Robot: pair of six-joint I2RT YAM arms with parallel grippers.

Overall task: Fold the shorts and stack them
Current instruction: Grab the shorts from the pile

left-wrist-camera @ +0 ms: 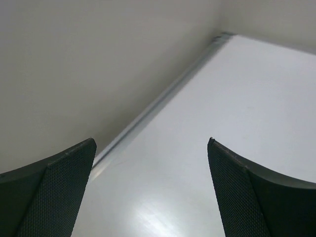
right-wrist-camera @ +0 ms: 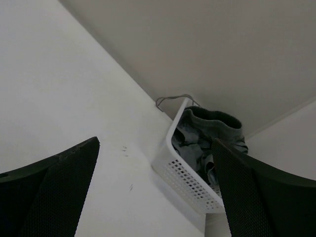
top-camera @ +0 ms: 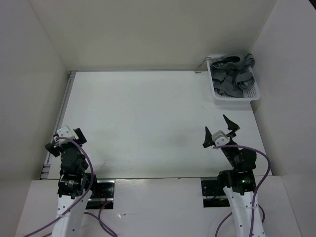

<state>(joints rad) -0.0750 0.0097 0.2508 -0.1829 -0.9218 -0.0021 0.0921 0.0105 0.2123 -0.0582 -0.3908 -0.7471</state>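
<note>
Right, the shorts (top-camera: 231,79) are heaped in the white mesh basket (top-camera: 236,99), which sits in the far right corner of the counter (top-camera: 138,113). They are well apart from both hands. My right hand (top-camera: 217,126) hovers over the near right part of the counter, its fingers spread wide with nothing between them, pointing roughly towards that corner. The left hand (top-camera: 64,140) is at the near left edge, far across from the basket. From above I can't read its fingers, but its own wrist camera shows them spread and empty.

The right wrist camera gives me what the overhead shot doesn't. I see the perforated side wall of the basket, the grey fabric rising above the rim, and a thin drawstring (right-wrist-camera: 171,99) looping out over the far corner. The left wrist camera shows no shorts at all, only bare counter, the pale side wall and a metal strip (left-wrist-camera: 163,98) running along the counter's edge.

The fabric is a crumpled tangle, so I can't tell how many pairs are in there or pick out a waistband for certain. In the right wrist view my own finger covers the right part of the basket.
</note>
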